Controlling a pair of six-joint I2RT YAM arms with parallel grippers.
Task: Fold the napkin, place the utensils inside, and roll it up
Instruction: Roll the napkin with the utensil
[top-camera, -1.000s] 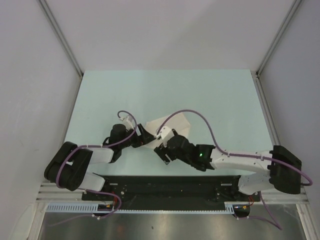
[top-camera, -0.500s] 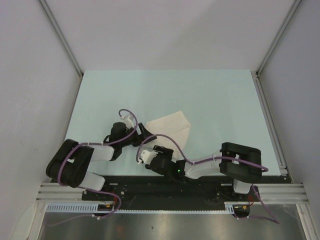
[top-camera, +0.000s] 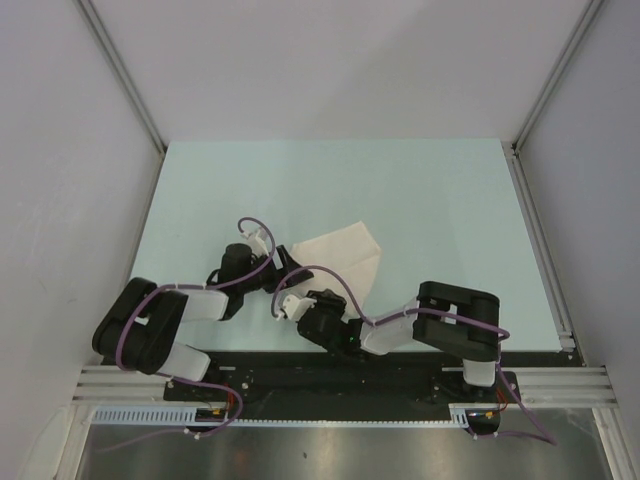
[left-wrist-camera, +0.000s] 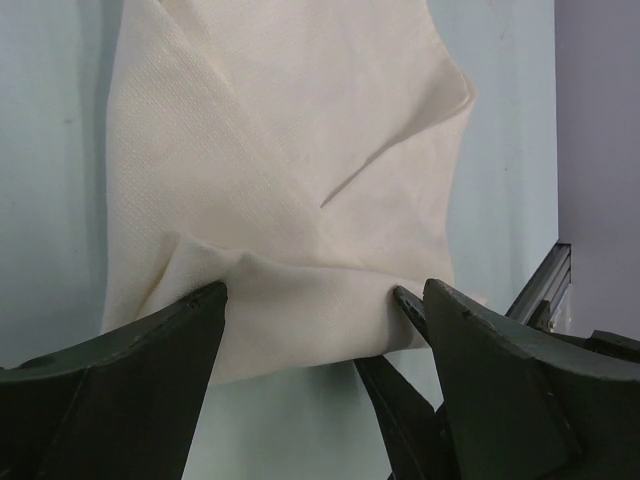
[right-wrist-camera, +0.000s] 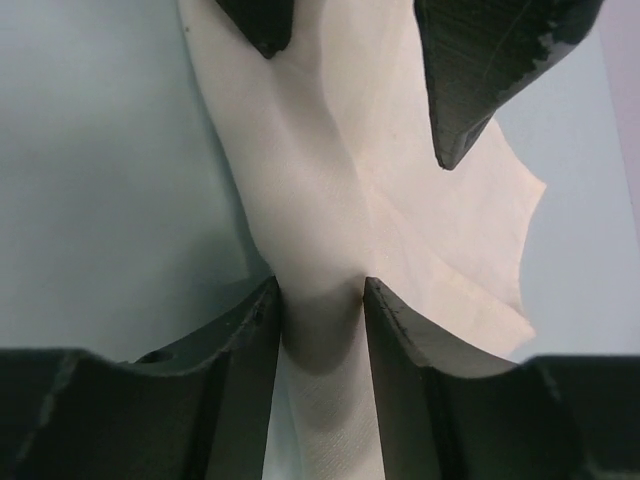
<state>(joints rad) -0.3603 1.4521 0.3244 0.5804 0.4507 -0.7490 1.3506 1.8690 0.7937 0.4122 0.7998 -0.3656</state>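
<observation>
Looking down from above, you had the napkin (top-camera: 345, 252) lying partly folded on the pale mint tabletop (top-camera: 430, 190), left of centre and toward the near edge, with both arms reaching in on it. Plain grey-white walls (top-camera: 330, 70) closed the table in on three sides, and an aluminium post (top-camera: 121, 75) ran along each far corner. Your left gripper (left-wrist-camera: 320, 300) stood wide, its dark fingers (left-wrist-camera: 150, 370) straddling the napkin's near folded edge without pinching it. Your right gripper (right-wrist-camera: 322, 300) was narrow, and its two fingers pressed a bunched ridge of the cloth between them, just opposite the left gripper's tips.
</observation>
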